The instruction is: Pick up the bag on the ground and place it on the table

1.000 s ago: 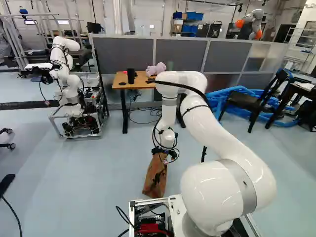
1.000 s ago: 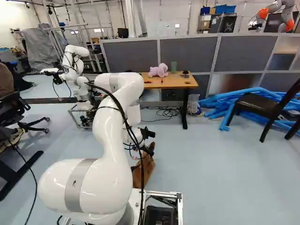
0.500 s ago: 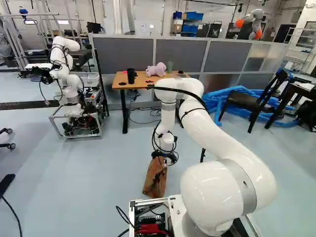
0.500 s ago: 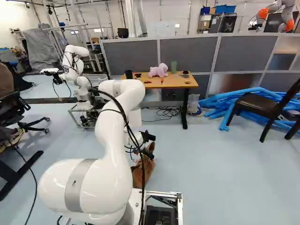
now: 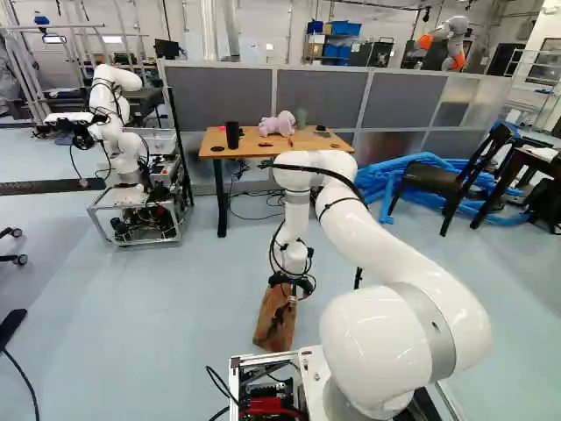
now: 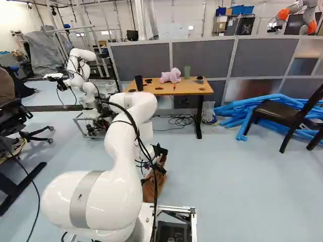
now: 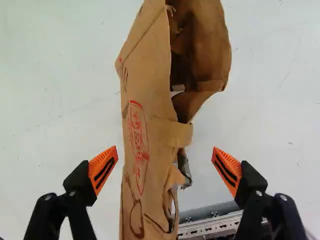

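Reading from left to right in the left base view, another robot is noted on its frame, away from the work. Next, the table is found beyond the work area, a black cup and a pink soft toy being set on it. In front of it, the brown paper bag is found on the floor, near the base. The hand is held over the bag, its fingers apart, one orange pad to either side of the paper; no contact is seen, so no grip is recorded. Farther right, the arm is seen reaching to it, with blue tubing and a dark chair beyond. The step in hand is judged to be the lining-up for the grasp. Some further lowering may be called for, then closure across the folded paper; tearing is a risk at the ragged edge. The bag's upper part is covered by the hand in the left base view, and partly by arm and cables in the right. Its near end is cut off in the wrist view. Its contents, and the fingers' depth against the paper, cannot be made out.
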You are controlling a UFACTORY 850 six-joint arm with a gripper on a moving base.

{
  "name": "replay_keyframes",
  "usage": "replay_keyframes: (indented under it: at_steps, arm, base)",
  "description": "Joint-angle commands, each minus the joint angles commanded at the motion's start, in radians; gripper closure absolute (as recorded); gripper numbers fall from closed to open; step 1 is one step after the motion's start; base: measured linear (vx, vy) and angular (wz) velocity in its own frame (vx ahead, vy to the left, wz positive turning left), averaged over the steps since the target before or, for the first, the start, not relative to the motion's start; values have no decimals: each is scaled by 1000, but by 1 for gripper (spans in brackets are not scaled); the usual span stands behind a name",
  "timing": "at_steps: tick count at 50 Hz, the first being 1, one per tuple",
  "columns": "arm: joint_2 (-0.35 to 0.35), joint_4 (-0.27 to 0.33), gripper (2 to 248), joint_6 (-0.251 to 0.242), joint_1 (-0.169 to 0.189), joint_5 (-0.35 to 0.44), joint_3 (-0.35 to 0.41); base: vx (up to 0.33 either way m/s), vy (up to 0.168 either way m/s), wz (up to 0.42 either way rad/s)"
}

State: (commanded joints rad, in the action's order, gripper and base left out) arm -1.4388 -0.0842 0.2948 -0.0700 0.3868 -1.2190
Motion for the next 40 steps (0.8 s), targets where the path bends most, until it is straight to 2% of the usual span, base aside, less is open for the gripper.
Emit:
replay_keyframes:
  at_steps: [17, 18, 22, 23, 27, 28, 33, 34, 38, 39, 40]
  arm:
    - [-41, 0, 3, 0, 0, 0, -38]
    - [-41, 0, 24, 0, 0, 0, -38]
    - [-42, 0, 24, 0, 0, 0, -39]
    - [-42, 0, 61, 0, 0, 0, -39]
    - [-42, 0, 61, 0, 0, 0, -39]
    - [-42, 0, 98, 0, 0, 0, -39]
    - [-42, 0, 98, 0, 0, 0, -39]
    - [-42, 0, 137, 0, 0, 0, -39]
    - [-42, 0, 137, 0, 0, 0, -39]
    - [-42, 0, 175, 0, 0, 0, -39]
    - [-42, 0, 175, 0, 0, 0, -39]
  base:
    - [0, 0, 0]
    - [0, 0, 0]
    - [0, 0, 0]
    - [0, 0, 0]
    - [0, 0, 0]
    - [0, 0, 0]
    - [0, 0, 0]
    - [0, 0, 0]
    - [0, 0, 0]
    - [0, 0, 0]
    - [0, 0, 0]
